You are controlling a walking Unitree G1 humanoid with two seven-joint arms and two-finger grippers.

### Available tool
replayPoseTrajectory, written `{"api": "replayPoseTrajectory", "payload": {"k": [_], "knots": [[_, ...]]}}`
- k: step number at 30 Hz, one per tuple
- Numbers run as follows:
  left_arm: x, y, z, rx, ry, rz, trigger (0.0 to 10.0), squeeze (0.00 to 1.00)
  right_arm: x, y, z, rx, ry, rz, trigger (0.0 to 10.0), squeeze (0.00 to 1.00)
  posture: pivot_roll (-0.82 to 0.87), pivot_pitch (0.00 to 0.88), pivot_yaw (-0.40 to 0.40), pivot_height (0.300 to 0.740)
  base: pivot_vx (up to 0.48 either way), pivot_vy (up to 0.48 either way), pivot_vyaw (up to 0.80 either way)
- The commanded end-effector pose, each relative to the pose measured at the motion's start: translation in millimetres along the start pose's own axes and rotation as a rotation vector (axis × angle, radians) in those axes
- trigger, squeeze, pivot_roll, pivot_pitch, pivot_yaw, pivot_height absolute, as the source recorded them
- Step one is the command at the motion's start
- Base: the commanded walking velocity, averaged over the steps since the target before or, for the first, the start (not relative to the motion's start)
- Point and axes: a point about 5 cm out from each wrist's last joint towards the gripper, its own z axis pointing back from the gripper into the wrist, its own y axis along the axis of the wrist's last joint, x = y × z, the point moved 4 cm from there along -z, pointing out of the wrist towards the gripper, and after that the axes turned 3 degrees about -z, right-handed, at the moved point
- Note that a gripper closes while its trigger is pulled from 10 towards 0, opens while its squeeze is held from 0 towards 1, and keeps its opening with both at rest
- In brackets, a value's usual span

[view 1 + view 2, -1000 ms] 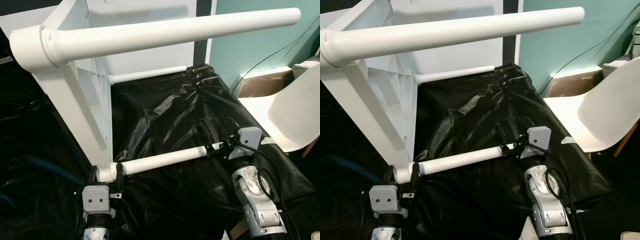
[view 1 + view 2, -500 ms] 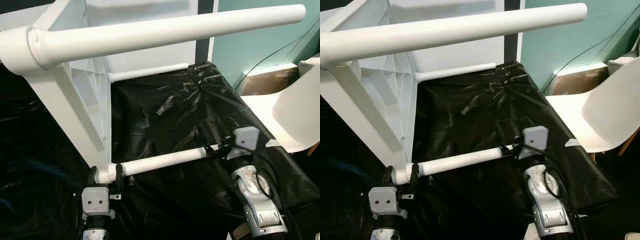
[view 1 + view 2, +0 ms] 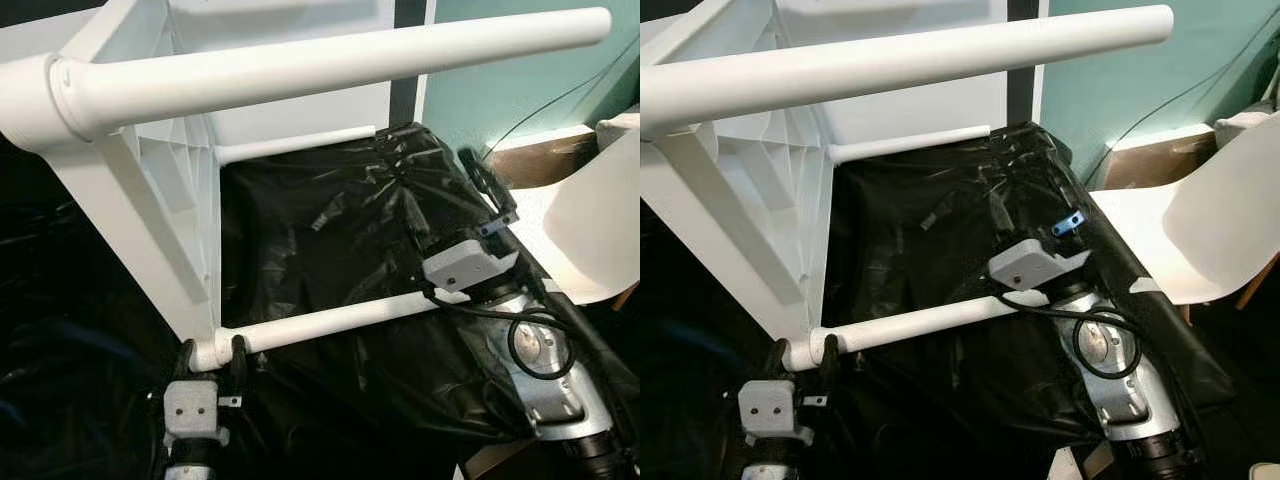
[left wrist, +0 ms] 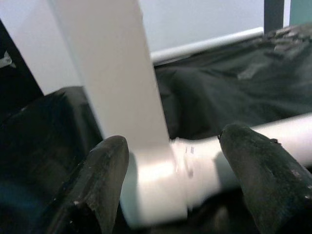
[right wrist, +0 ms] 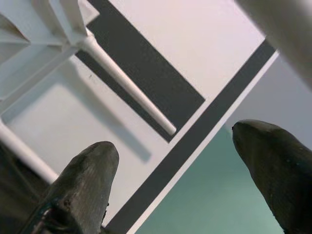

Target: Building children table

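Table: white children's table [image 3: 150, 190] tipped on its side at the left, on black sheeting [image 3: 330, 230]; legs run out to the right.
Near leg: leg [image 3: 330, 322] lies low and near, its root in the corner socket [image 3: 205, 352], its free end under the right arm.
Left gripper: left gripper [image 3: 210, 356] straddles the socket where the leg joins; its fingers [image 4: 105, 180] sit either side of the joint, but firm clamping cannot be judged from the wrist view.
Right gripper: right gripper [image 3: 488, 190] is off the leg, lifted and pointing up and away, fingers [image 5: 83, 180] spread with nothing between them.
Step in hand: probably moving the right gripper from the near leg up to the upper leg.
Doing it well: hold the socket steady with the left, take the upper leg near its free end, and turn about the leg's own axis so it does not cross-thread or lever the frame.
Edges: upper leg [image 3: 330, 60] hangs over the work; far leg [image 3: 295, 145] lies along the far side.
Open room: sheeting between the legs is free; chair [image 3: 590, 220] and box [image 3: 535, 160] crowd the right, so the right arm should work inward.
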Motion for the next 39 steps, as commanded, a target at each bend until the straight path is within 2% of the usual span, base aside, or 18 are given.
{"api": "replayPoseTrajectory", "payload": {"k": [1,2,3,7,12,14,17,18,27,39], "knots": [[-3.4,2.4,3.1,0.011,-0.002,-0.009,10.0,0.00,-1.5,5.1,-1.2,0.027,0.006,0.019,10.0,0.07,-0.01,0.000,0.096,0.740,0.000,0.000,0.00],[-3.4,2.4,3.1,0.011,-0.002,-0.009,10.0,0.00,-1.5,5.1,-1.2,0.027,0.006,0.019,10.0,0.07,-0.01,0.000,0.096,0.740,0.000,0.000,0.00],[-6.9,-3.8,14.9,-0.022,-0.002,-0.016,10.0,0.00,9.1,12.8,-6.6,0.082,-0.028,0.105,10.0,0.06,-0.01,0.000,0.095,0.740,0.000,0.000,0.00],[-10.2,-8.6,21.6,-0.042,0.000,-0.027,10.0,0.00,18.6,16.7,-12.0,0.112,-0.059,0.176,10.0,0.05,-0.01,0.000,0.092,0.740,0.000,0.000,0.00],[-8.6,-8.7,19.4,-0.038,-0.001,-0.033,10.0,0.00,20.4,17.9,-15.5,0.127,-0.068,0.212,10.0,0.05,-0.01,0.000,0.087,0.740,0.000,0.000,0.00],[-5.9,-7.0,14.3,-0.024,-0.005,-0.031,10.0,0.00,27.0,26.5,-26.7,0.164,-0.087,0.251,10.0,0.05,-0.02,0.000,0.088,0.740,0.000,0.000,0.00],[-4.0,-6.3,12.2,-0.019,-0.010,-0.030,10.0,0.00,30.6,29.1,-31.8,0.178,-0.093,0.262,10.0,0.05,-0.02,0.000,0.089,0.740,0.000,0.000,0.00],[-0.5,-5.7,9.5,-0.013,-0.020,-0.028,10.0,0.00,35.2,30.7,-38.1,0.194,-0.098,0.273,10.0,0.04,-0.03,0.000,0.088,0.740,0.000,0.000,0.00],[5.5,-5.1,3.6,0.003,-0.030,-0.019,10.0,0.00,37.8,36.9,-46.8,0.247,-0.092,0.291,10.0,0.04,-0.04,0.000,0.076,0.740,0.000,0.000,0.00],[13.2,-4.4,-1.8,0.016,-0.042,-0.017,10.0,0.00,44.3,47.4,-68.8,0.317,-0.112,0.303,10.0,0.04,-0.03,0.000,0.067,0.740,0.000,0.000,0.00]]}}
